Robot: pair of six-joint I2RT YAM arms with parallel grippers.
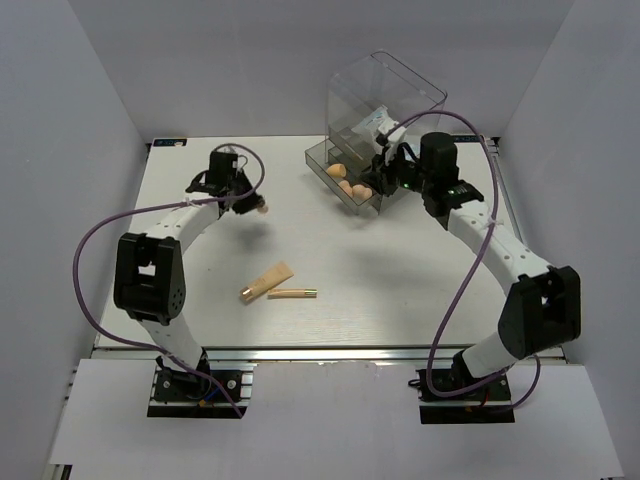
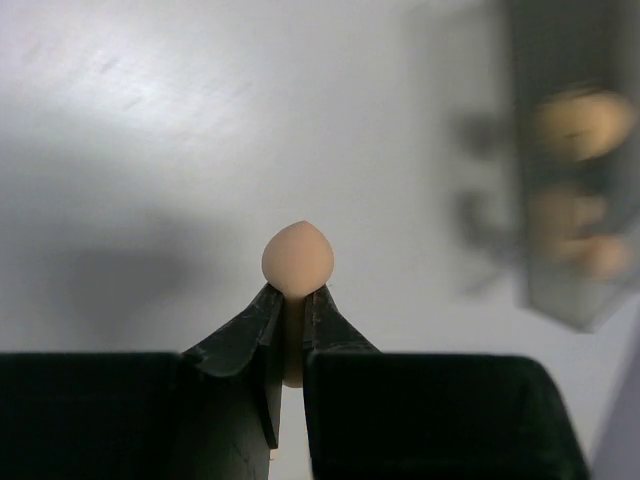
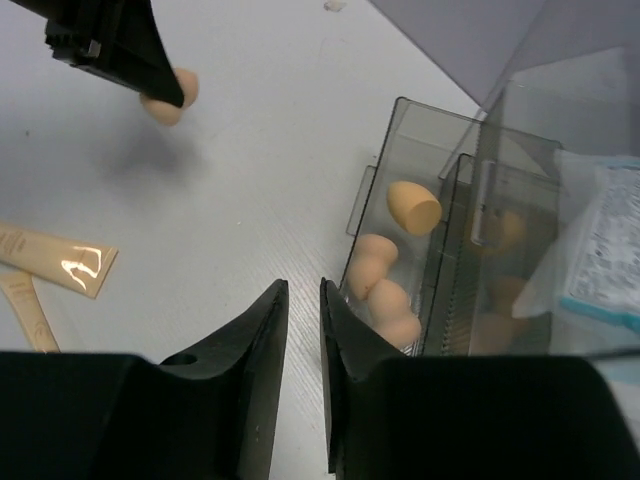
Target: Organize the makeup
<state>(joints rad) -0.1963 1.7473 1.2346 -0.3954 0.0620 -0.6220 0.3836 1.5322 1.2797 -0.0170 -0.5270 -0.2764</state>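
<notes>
My left gripper [image 1: 250,203] is shut on a peach egg-shaped sponge [image 2: 297,260] and holds it above the table at the back left; the sponge also shows in the right wrist view [image 3: 168,98]. Three more peach sponges [image 3: 385,285] lie in the pulled-out lower drawer [image 3: 392,140] of the clear drawer box [image 1: 385,95]. My right gripper [image 3: 303,290] hangs just in front of that drawer, empty, its jaws nearly together. The beige tube [image 1: 268,282] and the thin gold stick [image 1: 292,293] lie on the table near the front. White blue-printed packets [image 3: 600,235] sit in the box above the drawer.
The white table [image 1: 400,290] is walled in by white panels on three sides. The tall clear box stands at the back right, its open drawer sticking out toward the table's middle. Purple cables loop beside both arms.
</notes>
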